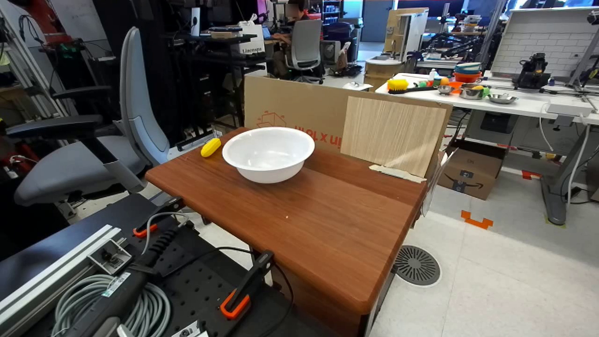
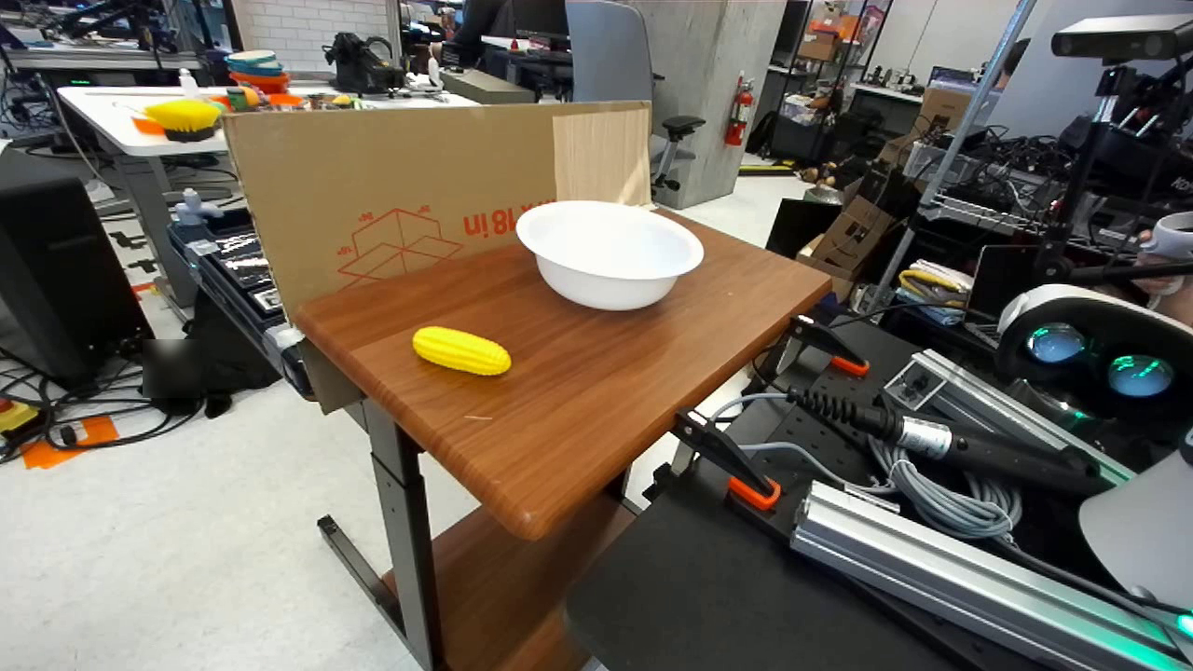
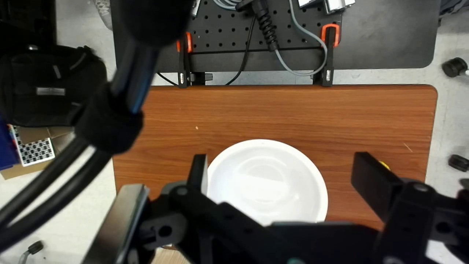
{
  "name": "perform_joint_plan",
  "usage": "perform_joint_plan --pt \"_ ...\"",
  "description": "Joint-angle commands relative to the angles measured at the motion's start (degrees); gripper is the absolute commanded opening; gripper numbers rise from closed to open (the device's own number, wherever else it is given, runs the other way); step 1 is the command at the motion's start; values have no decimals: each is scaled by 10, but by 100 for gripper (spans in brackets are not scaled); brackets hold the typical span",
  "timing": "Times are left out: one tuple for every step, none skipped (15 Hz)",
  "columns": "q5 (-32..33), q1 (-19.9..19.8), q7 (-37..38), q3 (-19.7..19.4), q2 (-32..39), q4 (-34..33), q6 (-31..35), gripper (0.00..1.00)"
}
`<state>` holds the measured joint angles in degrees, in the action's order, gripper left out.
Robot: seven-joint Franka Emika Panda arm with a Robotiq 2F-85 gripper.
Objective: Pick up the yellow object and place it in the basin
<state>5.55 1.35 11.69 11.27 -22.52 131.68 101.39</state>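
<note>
A big brown surface (image 1: 327, 224) holds a round white basin (image 1: 268, 157). I see the black hand (image 3: 280, 170) spread wide. The little yellow corn (image 2: 461, 351) lies on the surface near one end, apart from the basin.

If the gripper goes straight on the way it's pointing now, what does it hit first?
Probably the white basin, seen between the open jaws in the wrist view. Depth is unclear, though: the gripper could instead meet the brown tabletop beside it first.
</note>
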Motion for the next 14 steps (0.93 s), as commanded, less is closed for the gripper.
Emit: perform_joint_plan --pt "12 15 -6 -5 46 -50 9 100" --pt "9 17 -8 -5 56 -60 19 100" --pt "7 20 -8 -4 72 -73 29 100" --pt "10 24 -10 -2 87 -80 50 100" --pt "13 28 -11 0 106 -90 69 100" --pt "17 31 -10 1 124 -99 85 100" --pt "20 34 -7 2 145 -109 101 100" --pt "22 38 -6 3 163 -118 115 100" --pt "26 41 -6 2 185 -130 123 100" --pt "27 46 -7 1 203 -138 128 100" --pt "26 50 -8 0 218 -145 133 100" --pt "26 55 -9 0 235 -152 135 100" --pt "26 59 -12 -1 248 -157 139 100" --pt "26 63 -16 -1 262 -163 142 100"
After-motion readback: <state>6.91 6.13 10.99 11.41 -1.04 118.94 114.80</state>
